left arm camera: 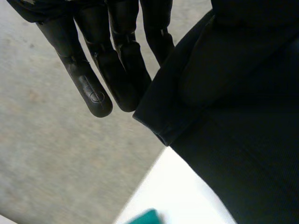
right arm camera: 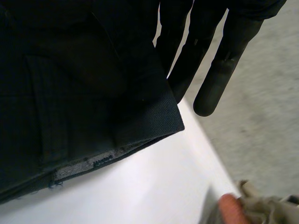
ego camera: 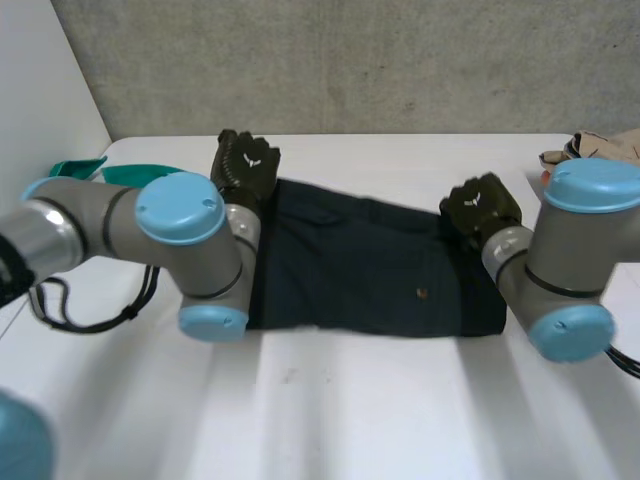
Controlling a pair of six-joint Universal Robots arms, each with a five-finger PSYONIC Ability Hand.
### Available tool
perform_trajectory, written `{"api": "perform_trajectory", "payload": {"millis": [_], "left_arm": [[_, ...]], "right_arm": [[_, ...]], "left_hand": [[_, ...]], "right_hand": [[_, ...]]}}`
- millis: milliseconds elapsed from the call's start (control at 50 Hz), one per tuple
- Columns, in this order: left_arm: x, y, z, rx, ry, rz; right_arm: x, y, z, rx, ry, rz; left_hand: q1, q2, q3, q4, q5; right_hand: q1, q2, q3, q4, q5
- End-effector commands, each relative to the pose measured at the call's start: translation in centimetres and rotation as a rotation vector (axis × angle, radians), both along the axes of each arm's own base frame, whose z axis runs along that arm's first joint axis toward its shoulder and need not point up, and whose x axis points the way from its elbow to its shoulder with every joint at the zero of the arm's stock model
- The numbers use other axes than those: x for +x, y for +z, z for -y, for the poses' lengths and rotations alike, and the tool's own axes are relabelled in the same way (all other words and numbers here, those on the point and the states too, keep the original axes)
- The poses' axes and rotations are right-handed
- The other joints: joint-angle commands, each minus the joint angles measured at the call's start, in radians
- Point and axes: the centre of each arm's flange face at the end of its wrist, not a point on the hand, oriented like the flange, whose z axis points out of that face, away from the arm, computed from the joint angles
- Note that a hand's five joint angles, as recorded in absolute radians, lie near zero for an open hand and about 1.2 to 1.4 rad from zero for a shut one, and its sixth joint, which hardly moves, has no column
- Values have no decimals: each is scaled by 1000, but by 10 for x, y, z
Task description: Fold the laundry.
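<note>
The dark garment [ego camera: 370, 265] is held up off the surface [ego camera: 350, 410]. Your left robot hand [ego camera: 245, 168] and right robot hand [ego camera: 482, 205] sit at its far corners; both grip it. Keep both holds, and move evenly.

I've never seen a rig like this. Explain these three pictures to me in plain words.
This is a two-armed robot at a white table, meant to fold laundry. The wide picture looks down from a camera between the arms. The other two come from a camera on each wrist, looking along that hand's palm. A dark garment hangs from the hands above the table. The left hand and the right hand each sit at a far corner of it. Both grip it. A green cloth and a beige cloth lie off to the sides.
</note>
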Motion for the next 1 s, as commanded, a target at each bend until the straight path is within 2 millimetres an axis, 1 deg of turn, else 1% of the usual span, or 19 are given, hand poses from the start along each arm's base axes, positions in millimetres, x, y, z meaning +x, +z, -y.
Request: {"api": "perform_trajectory", "payload": {"millis": [20, 40, 60, 80, 160, 180, 240, 320, 380, 460, 560, 640, 660, 720, 760, 800, 880, 920, 1000], "left_arm": [[-8, -19, 31, -73, 18, -4], [-9, -21, 32, -69, 16, -9], [-9, -21, 32, -70, 15, -12], [-9, -22, 32, -67, 14, -21], [-11, -14, 24, -47, -2, -66], [-8, -2, 20, -44, -8, -103], [1, 12, 9, -15, -16, -162], [12, 15, -12, 45, -31, -190], [23, 21, -29, 71, -35, -187], [33, 15, -47, 115, -38, -162], [36, 2, -61, 158, -45, -136], [32, -2, -69, 172, -63, -127], [31, -2, -69, 173, -65, -127], [31, -2, -69, 173, -65, -127], [31, -2, -69, 172, -64, -127], [31, 0, -70, 169, -66, -129], [32, 11, -74, 152, -69, -143], [34, 18, -78, 140, -72, -150], [38, 25, -84, 135, -76, -156]], "right_arm": [[14, -14, 40, -163, -27, 53], [14, -15, 42, -171, -31, 61], [15, -16, 44, -179, -30, 74], [15, -16, 44, -180, -32, 81], [14, -10, 40, -173, -41, 119], [10, 1, 33, -160, -50, 156], [-1, 22, 18, -145, -62, 194], [-14, 31, -11, -32, -69, 189], [-22, 24, -34, 113, -83, 188], [-29, 6, -54, 283, -115, 215], [-31, -7, -63, 349, -98, 231], [-31, -26, -58, 374, -92, 231], [-31, -36, -54, 379, -97, 222], [-32, -45, -50, 387, -112, 214], [-41, -43, -40, 356, -156, 219], [-49, -41, -34, 330, -181, 221], [-62, -14, -26, 161, -193, 161], [-64, 2, -28, 54, -164, 42], [-63, 1, -29, -40, -123, -208]], "left_hand": [[-133, -205, -197, -207, -175], [-536, -607, -600, -609, -577], [-880, -952, -944, -953, -921], [-952, -1023, -1015, -1025, -993], [-952, -1023, -1015, -1025, -993], [-952, -1023, -1015, -1025, -993], [-952, -1023, -1015, -1025, -993], [-952, -1023, -1015, -1025, -993], [-952, -1023, -1015, -1025, -993], [-952, -1023, -1015, -1025, -993], [-952, -1023, -1015, -1025, -993], [-952, -1023, -1015, -1025, -993], [-952, -1023, -1015, -1025, -993], [-952, -1023, -1015, -1025, -993], [-952, -1023, -1015, -1025, -993], [-952, -1023, -1015, -1025, -993], [-952, -1023, -1015, -1025, -993], [-952, -1023, -1015, -1025, -993], [-952, -1023, -1015, -1025, -993]], "right_hand": [[-500, -563, -581, -592, -570], [-882, -945, -962, -973, -952], [-934, -997, -1015, -1026, -1004], [-934, -997, -1015, -1026, -1004], [-934, -997, -1015, -1026, -1004], [-934, -997, -1015, -1026, -1004], [-934, -997, -1015, -1026, -1004], [-934, -997, -1015, -1026, -1004], [-934, -997, -1015, -1026, -1004], [-934, -997, -1015, -1026, -1004], [-934, -997, -1015, -1026, -1004], [-934, -997, -1015, -1026, -1004], [-851, -914, -932, -943, -922], [-438, -501, -519, -530, -508], [284, 221, 203, 192, 213], [288, 225, 207, 196, 218], [288, 225, 207, 196, 218], [288, 225, 207, 196, 218], [288, 225, 207, 196, 218]]}}
